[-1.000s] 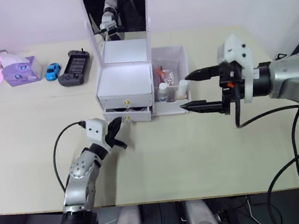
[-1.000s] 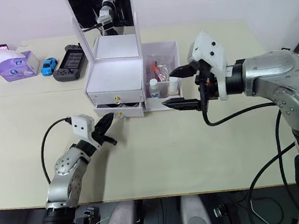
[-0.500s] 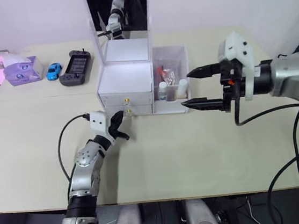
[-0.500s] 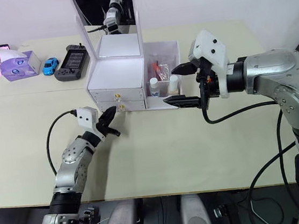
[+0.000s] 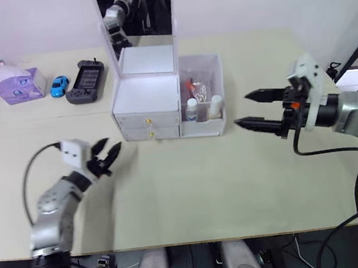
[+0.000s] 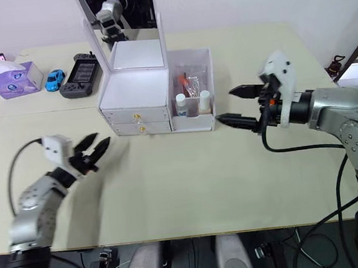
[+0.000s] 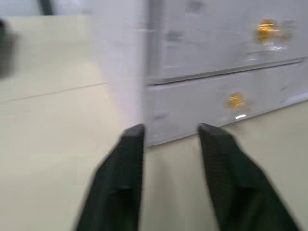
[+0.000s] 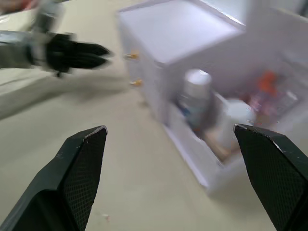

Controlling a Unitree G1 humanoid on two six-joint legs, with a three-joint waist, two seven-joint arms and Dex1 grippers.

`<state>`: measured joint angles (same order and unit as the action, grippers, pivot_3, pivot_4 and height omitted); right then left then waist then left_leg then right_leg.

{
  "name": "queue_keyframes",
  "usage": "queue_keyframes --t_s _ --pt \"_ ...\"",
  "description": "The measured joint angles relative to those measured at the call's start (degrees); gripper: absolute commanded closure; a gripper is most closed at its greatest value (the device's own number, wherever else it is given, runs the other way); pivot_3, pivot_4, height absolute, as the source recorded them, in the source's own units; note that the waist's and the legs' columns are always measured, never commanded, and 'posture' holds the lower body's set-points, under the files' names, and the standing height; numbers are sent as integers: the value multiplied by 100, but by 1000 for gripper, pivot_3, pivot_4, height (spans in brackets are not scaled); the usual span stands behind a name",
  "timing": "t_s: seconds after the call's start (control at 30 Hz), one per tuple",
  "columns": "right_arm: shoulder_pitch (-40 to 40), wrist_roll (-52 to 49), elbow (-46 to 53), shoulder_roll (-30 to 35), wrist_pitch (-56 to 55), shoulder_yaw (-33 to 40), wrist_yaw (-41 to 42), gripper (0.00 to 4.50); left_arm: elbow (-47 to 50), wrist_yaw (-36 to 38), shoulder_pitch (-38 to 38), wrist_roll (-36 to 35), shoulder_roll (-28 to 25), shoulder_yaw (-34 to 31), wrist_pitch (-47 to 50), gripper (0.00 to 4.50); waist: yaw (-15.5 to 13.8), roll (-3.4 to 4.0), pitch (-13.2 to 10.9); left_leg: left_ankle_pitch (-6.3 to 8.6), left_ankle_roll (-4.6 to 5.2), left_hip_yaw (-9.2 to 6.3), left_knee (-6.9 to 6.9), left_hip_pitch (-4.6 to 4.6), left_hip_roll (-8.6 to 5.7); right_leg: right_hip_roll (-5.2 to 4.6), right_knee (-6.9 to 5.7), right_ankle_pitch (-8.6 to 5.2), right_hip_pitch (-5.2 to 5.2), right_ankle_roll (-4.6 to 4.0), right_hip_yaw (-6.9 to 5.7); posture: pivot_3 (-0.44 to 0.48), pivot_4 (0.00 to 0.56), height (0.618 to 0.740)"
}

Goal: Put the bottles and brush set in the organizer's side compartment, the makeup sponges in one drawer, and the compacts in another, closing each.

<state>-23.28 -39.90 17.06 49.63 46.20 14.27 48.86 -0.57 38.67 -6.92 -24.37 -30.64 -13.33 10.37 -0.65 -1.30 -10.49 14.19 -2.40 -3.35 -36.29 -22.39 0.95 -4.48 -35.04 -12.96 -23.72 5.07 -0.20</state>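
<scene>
White plastic makes up the organizer [image 5: 146,105], which stands toward the back of the beige desk [image 5: 192,191] with its mirror [image 5: 134,13] upright behind the drawer block. Both gold-knobbed drawers [image 5: 148,127] sit flush with the front face, one above the other, shut.

To the right of the drawers is the side compartment [image 5: 204,95], with its lower front wall facing me. Inside it stand the two bottles: the clear one with the white cap [image 5: 192,110] and, just beside it, the tan one with the white pump top [image 5: 215,106]. Behind them the brush set [image 5: 197,86] leans in its crinkly packet, orange handles showing.

My left pincer [image 5: 106,156] hovers over the bare desk in front of the organizer and off to its left, apart from the drawer fronts, its two black fingers spread and holding nothing. In my left wrist view the lower drawer's gold knob [image 7: 235,101] lies ahead, past the fingertips.

My right pincer [image 5: 248,109] hangs on the right of the organizer, pointing toward the side compartment but clear of it, fingers wide apart and empty.

Along the desk's far left edge lie a lilac tissue box [image 5: 20,85], a small blue toy car [image 5: 58,87] and a dark handheld game console [image 5: 83,81].
</scene>
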Motion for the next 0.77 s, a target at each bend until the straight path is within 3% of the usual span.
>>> queue_keyframes --t_s 0.07,0.1,0.2,0.4,0.57,0.77 --pt "402 219 -256 -73 -450 318 -36 0 -480 261 1 -2 -544 -341 39 93 -1 5 -1 0 0 5 3 -1 -1 -3 2 -1 -2 0 1 0 150 740" --pt "620 284 -407 -169 -682 551 -69 0 -843 394 -76 -5 -790 -493 28 38 -5 4 -2 0 0 5 4 -1 -1 -4 4 -3 -3 3 1 0 150 740" --pt "1277 545 -896 -266 -1383 1062 -8 0 -1836 761 -389 1 -1422 -853 -8 38 -10 1 -3 0 0 7 5 -5 -4 -10 9 -14 -1 21 0 0 150 740" --pt "1805 761 -1507 -411 -2082 1549 35 0 -2653 1466 -1021 -10 -1963 -888 85 38 30 5 -4 0 0 12 12 2 -4 -12 9 -11 0 17 2 0 150 740" --pt "2036 893 -1519 -437 -2406 1588 -4 0 -3037 1608 -1367 232 -2169 -752 126 38 115 6 -3 0 0 9 20 8 -1 -7 2 -11 0 16 2 0 150 740" --pt "2044 972 -1685 -466 -2563 1554 -55 0 -2951 1537 -1409 513 -2041 -526 -136 38 140 4 -3 0 0 12 16 8 -1 -9 2 -6 2 10 5 0 150 740"
